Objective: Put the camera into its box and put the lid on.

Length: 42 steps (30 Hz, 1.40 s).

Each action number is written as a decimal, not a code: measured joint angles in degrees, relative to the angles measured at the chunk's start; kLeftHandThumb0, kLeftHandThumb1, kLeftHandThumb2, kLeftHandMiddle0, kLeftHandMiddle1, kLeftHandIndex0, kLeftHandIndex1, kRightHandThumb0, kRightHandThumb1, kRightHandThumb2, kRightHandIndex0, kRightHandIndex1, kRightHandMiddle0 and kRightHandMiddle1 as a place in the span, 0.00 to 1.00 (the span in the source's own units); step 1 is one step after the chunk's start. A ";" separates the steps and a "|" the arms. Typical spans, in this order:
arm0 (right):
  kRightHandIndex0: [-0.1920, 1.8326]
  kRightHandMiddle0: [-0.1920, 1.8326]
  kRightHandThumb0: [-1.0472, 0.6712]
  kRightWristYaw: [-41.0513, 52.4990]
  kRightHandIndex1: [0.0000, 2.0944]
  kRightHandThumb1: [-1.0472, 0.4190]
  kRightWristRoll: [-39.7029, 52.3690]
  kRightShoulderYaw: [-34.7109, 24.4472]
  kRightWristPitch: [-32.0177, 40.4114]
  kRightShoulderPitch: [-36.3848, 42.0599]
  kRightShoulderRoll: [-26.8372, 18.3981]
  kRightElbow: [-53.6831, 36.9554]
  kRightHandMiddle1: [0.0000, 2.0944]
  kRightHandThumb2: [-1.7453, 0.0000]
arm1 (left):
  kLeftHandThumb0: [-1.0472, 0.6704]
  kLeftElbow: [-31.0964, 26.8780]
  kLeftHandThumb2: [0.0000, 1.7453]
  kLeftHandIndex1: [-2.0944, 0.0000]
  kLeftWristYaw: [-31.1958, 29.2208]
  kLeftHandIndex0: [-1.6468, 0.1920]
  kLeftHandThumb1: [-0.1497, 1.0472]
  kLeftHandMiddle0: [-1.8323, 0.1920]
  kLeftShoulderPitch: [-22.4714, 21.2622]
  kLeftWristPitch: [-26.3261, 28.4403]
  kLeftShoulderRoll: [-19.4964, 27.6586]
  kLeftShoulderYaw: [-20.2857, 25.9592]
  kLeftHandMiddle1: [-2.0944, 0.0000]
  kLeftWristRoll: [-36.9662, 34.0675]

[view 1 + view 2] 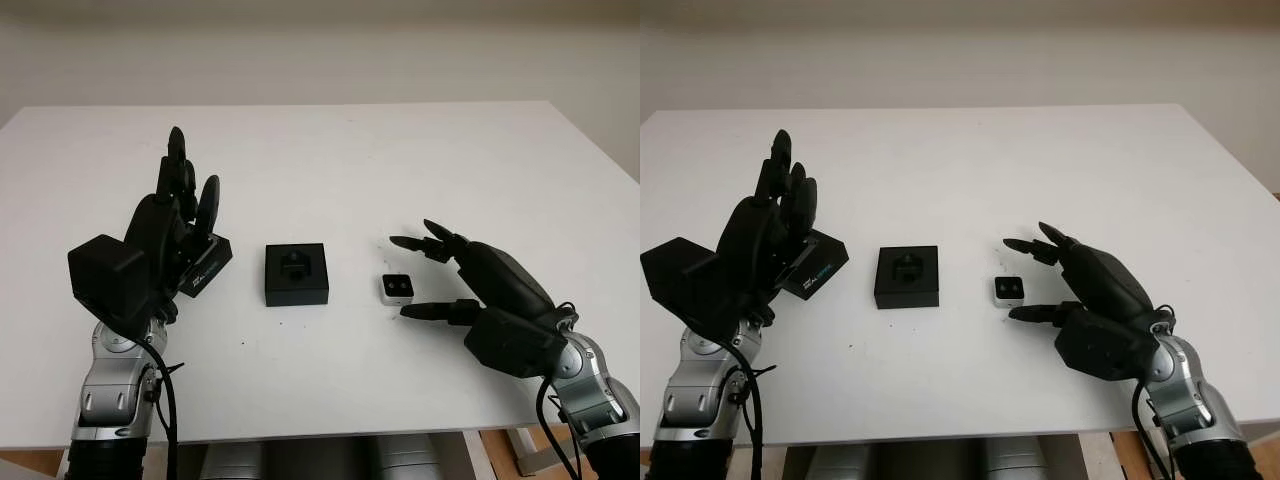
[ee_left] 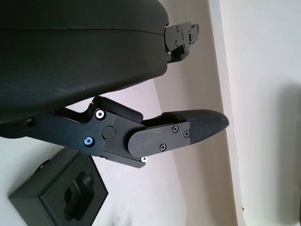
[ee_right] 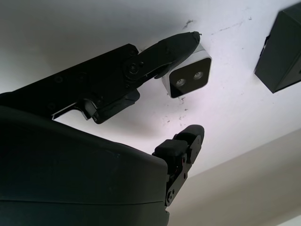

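Right hand [image 1: 425,275] open at centre right around small camera [image 1: 397,288], nothing gripped, left hand [image 1: 165,225] open at left over lid [image 1: 207,264], box [image 1: 296,273] at centre, white surface [image 1: 400,160]

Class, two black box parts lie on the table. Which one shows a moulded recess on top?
The middle box, left of the small white camera. Its top shows a shaped recess; the other part, the lid beside the left hand, shows none.

My black left hand [image 1: 165,225] covers most of the flat black lid [image 1: 208,262]; its pale lettering's too small to read.
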 measured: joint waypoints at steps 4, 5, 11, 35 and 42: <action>0.19 0.37 0.28 0.00 0.03 0.15 0.02 0.00 -0.02 -0.27 0.00 0.01 0.12 0.97 | 0.23 0.00 0.34 1.00 -0.05 1.00 1.00 1.00 0.00 0.00 0.00 0.01 1.00 -0.02; 0.19 0.37 0.28 0.03 0.03 0.15 0.05 0.00 -0.02 -0.30 0.00 0.01 0.12 0.97 | 0.23 0.00 0.34 1.00 -0.07 1.00 1.00 1.00 0.00 -0.01 0.00 0.01 1.00 -0.04; 0.18 0.37 0.26 0.49 0.03 0.14 -0.29 0.46 -0.85 -0.35 -0.31 0.91 0.13 0.97 | 0.23 0.00 0.34 1.00 -0.05 1.00 1.00 1.00 0.00 -0.06 -0.04 0.02 1.00 -0.17; 0.28 0.35 0.34 -6.62 0.04 0.09 -7.09 2.93 -5.13 -1.90 -0.42 6.31 0.56 0.97 | 0.24 -0.07 0.35 1.00 -0.25 1.00 1.00 1.00 0.00 -0.24 -0.04 -0.04 1.00 -0.03; 0.31 0.34 0.34 -9.95 0.05 0.07 -8.88 3.84 -6.83 -2.91 -0.50 7.97 0.61 0.97 | 0.24 -0.08 0.35 1.00 0.28 1.00 1.00 1.00 0.00 -0.08 -0.42 0.01 1.00 -0.16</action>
